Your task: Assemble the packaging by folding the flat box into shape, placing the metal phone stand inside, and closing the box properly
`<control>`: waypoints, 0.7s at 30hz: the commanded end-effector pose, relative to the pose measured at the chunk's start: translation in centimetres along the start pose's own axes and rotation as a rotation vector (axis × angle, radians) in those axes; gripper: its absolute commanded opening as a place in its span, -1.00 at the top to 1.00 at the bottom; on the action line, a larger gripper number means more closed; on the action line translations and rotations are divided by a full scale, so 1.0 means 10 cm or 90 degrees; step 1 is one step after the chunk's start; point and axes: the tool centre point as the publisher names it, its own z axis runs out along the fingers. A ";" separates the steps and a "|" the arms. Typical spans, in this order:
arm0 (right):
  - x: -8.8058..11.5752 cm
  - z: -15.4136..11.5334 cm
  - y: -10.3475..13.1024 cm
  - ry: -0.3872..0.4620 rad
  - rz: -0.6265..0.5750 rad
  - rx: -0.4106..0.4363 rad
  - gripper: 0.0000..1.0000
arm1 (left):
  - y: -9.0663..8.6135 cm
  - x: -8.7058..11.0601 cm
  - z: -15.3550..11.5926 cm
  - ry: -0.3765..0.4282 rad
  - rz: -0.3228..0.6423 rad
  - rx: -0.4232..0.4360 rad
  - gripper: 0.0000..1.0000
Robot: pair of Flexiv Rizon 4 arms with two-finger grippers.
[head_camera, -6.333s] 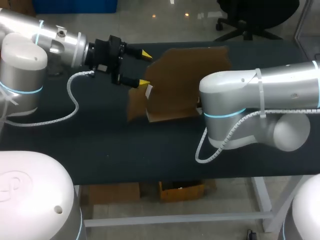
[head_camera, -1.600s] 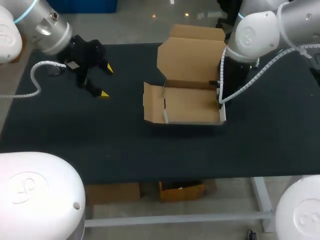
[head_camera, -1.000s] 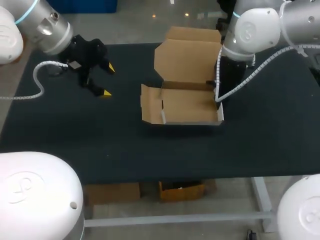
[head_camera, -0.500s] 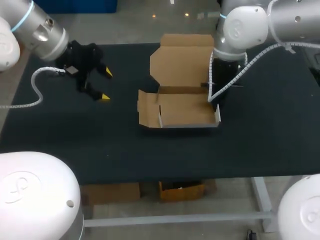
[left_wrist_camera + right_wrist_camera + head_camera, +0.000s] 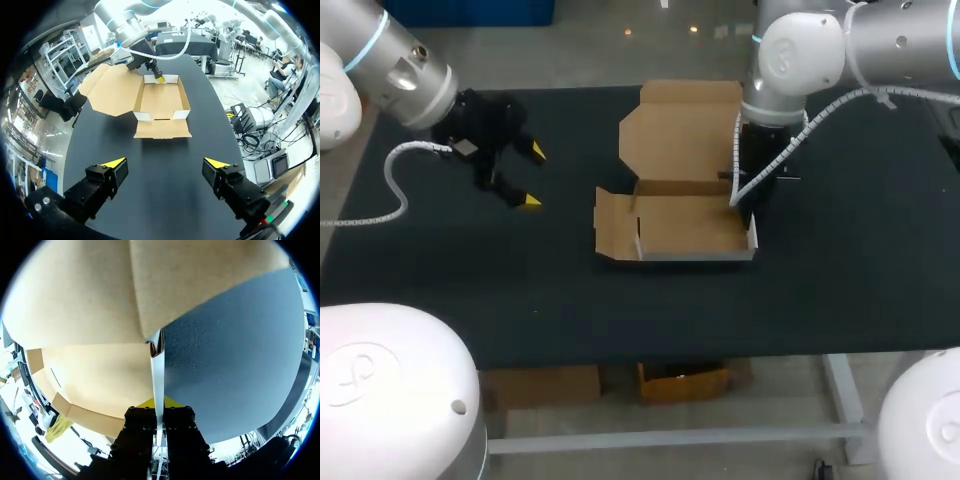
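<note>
No lettering, number or sign can be read anywhere. The open brown cardboard box [image 5: 690,225] on the black bench [image 5: 840,270] shows only plain faces, inside and out. On the white rounded arm base [image 5: 390,390], well in front of the box and to its left, there is a faint embossed mark that cannot be made out.

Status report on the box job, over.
Left gripper open over the table, apart from the box. Right gripper shut on the box's side wall. Lid open, box empty, no phone stand in view. Nothing in the way.
</note>
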 end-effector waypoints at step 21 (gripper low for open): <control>0.14 0.12 0.04 -0.015 -0.002 0.041 1.00 | 0.00 -0.01 0.00 0.001 0.000 -0.001 -1.00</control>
